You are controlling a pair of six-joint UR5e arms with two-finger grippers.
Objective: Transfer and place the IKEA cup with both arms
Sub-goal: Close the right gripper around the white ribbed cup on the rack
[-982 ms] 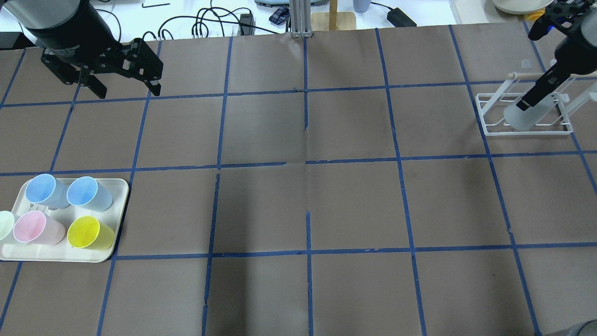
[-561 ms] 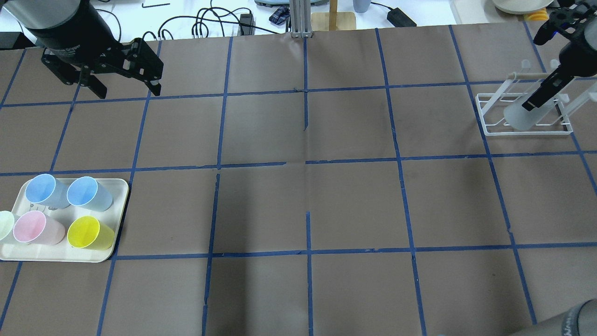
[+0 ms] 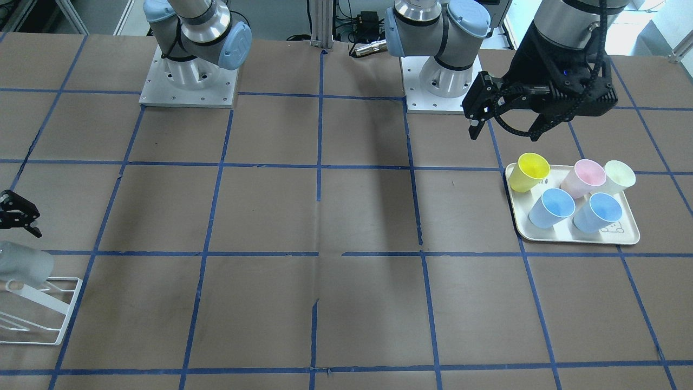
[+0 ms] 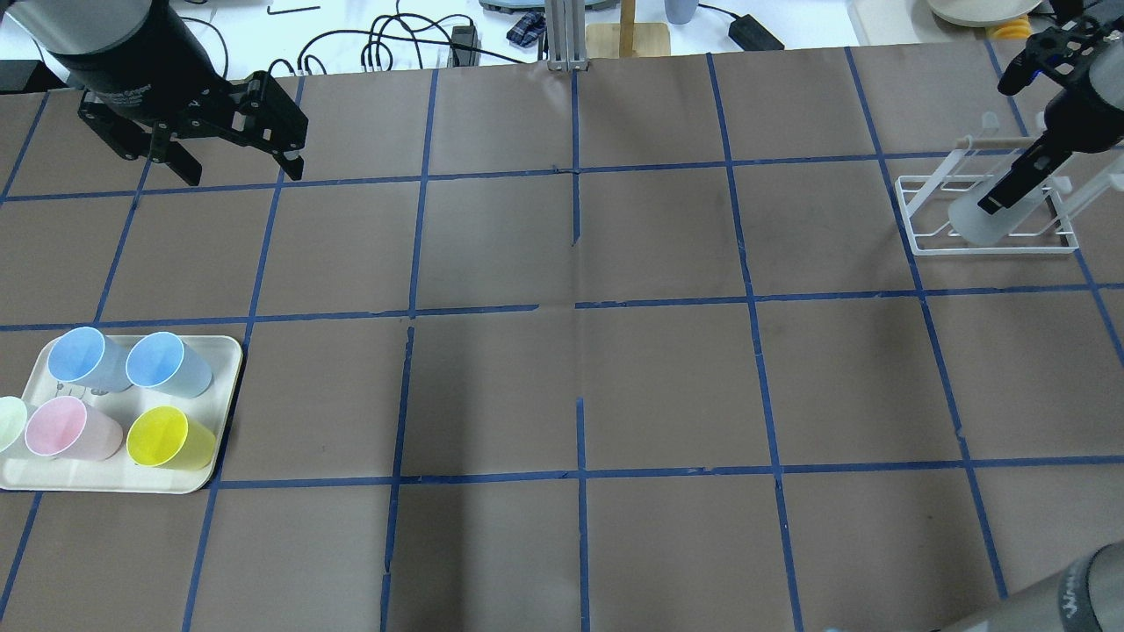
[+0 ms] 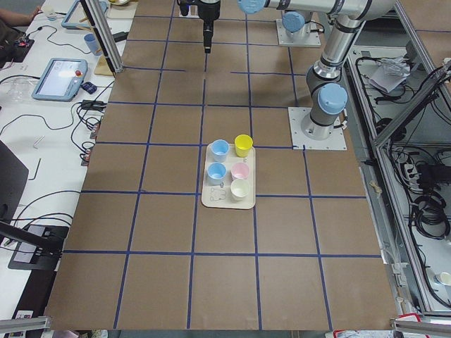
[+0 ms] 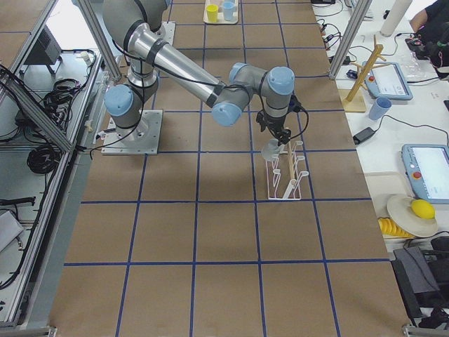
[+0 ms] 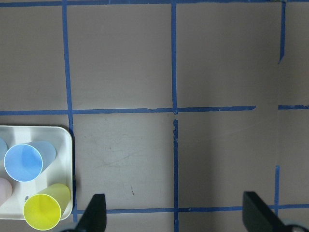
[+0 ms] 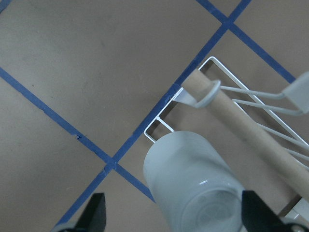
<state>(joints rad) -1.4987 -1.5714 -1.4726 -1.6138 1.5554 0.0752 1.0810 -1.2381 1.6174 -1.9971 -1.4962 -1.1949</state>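
Looking down from overhead, I see the IKEA cup [image 4: 983, 224] sitting bottom-up and tilted on the white wire rack [image 4: 1001, 251] at the right end of the table [image 4: 667, 377]. The right arm [image 6: 184, 69] reaches over it. Through its wrist camera I have the jaws spread wide, one tip on either side of the cup's upturned base, and as far as I can tell neither presses on it. A wooden dowel [image 8: 241, 121] of the rack runs just beside the cup. The left arm [image 4: 123, 53] hangs over the far left part of the table, well apart from the cup, its jaws spread and holding nothing. At the near left edge a cream tray [image 4: 226, 351] carries two light-blue cups [image 4: 83, 355], a pink cup [image 4: 61, 427], a yellow cup [image 4: 162, 436] and a pale green cup [image 4: 9, 421], all upright.
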